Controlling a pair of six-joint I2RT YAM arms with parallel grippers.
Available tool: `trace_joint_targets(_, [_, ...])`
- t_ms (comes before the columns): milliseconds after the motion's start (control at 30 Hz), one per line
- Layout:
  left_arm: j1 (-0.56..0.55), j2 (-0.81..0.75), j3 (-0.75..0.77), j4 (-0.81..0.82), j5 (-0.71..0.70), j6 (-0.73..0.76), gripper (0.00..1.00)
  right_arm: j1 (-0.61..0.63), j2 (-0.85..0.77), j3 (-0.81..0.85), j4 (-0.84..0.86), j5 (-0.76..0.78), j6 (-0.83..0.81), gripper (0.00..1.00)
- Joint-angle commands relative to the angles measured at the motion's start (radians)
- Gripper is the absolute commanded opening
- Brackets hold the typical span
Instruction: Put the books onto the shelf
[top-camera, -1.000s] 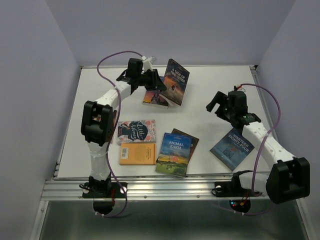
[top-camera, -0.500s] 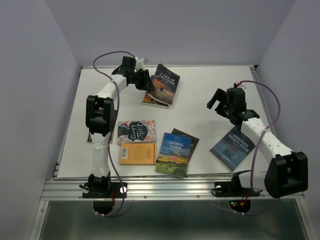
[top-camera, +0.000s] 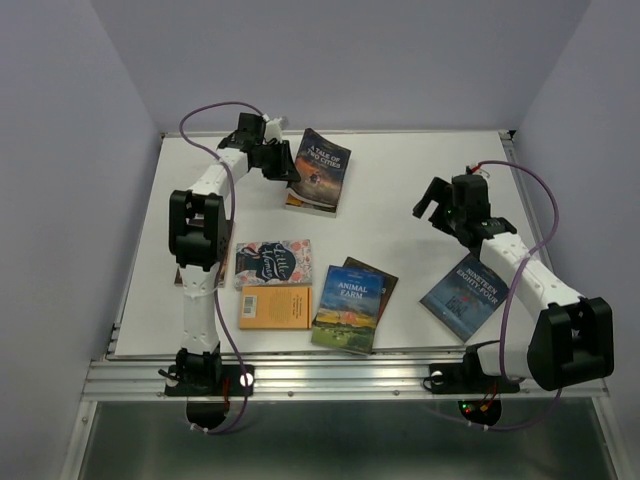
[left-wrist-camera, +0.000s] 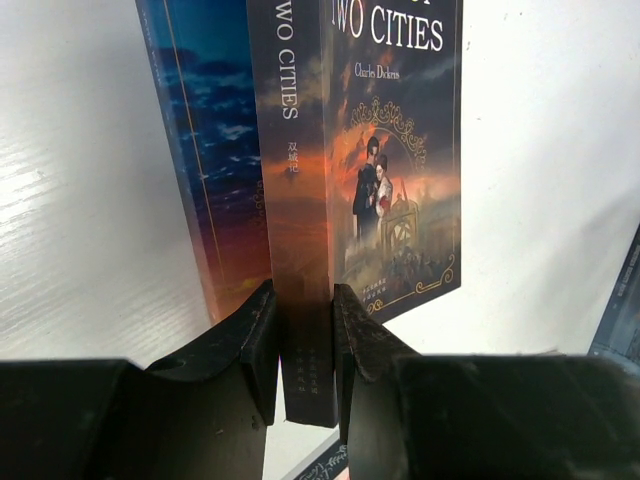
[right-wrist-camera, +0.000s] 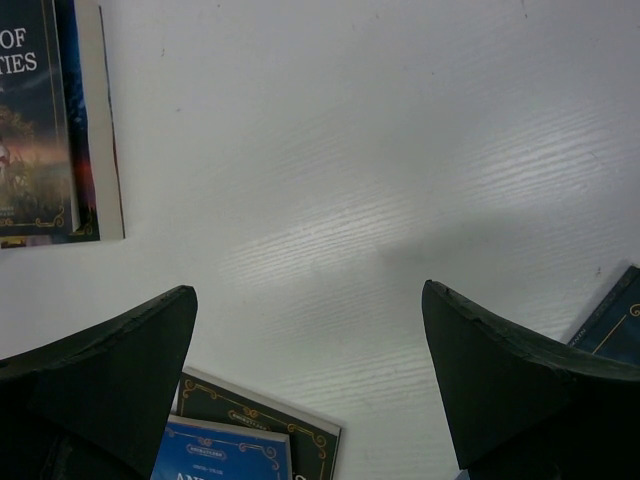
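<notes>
My left gripper (top-camera: 287, 166) (left-wrist-camera: 305, 335) is shut on the spine of the dark "A Tale of Two Cities" book (top-camera: 322, 172) (left-wrist-camera: 395, 170), held tilted at the back of the table. Another book with a blue and orange cover (top-camera: 303, 201) (left-wrist-camera: 205, 140) lies just under and beside it. My right gripper (top-camera: 432, 206) (right-wrist-camera: 308, 300) stands open over bare table, nothing between its fingers. Flat on the table lie the floral book (top-camera: 272, 262), the orange book (top-camera: 275, 307), "Animal Farm" (top-camera: 349, 308) on a dark book (top-camera: 381, 279), and "Nineteen Eighty-Four" (top-camera: 463, 296). The shelf is out of view.
The white table (top-camera: 400, 190) is walled by pale panels at the back and both sides. A metal rail (top-camera: 340, 378) runs along its near edge by the arm bases. A purple cable (top-camera: 205, 118) loops above the left arm.
The left gripper has carried the Two Cities book left and down, over the book lying there. The right arm has barely shifted.
</notes>
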Motion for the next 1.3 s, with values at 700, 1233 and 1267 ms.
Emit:
trace_joint_targets(700, [0.008, 0.056, 0.188, -0.048, -0.199, 0.093, 0.89, 0.007, 0.043, 0.044, 0.007, -0.006, 0.018, 1.0])
trace_joint_targets(1233, [0.011, 0.202, 0.343, -0.041, -0.129, 0.033, 0.99, 0.007, 0.081, 0.071, 0.005, -0.032, 0.004, 1.0])
trace_joint_targets(1267, [0.011, 0.207, 0.338, -0.036, -0.122, 0.033, 0.99, 0.007, 0.083, 0.072, 0.007, -0.035, -0.002, 1.0])
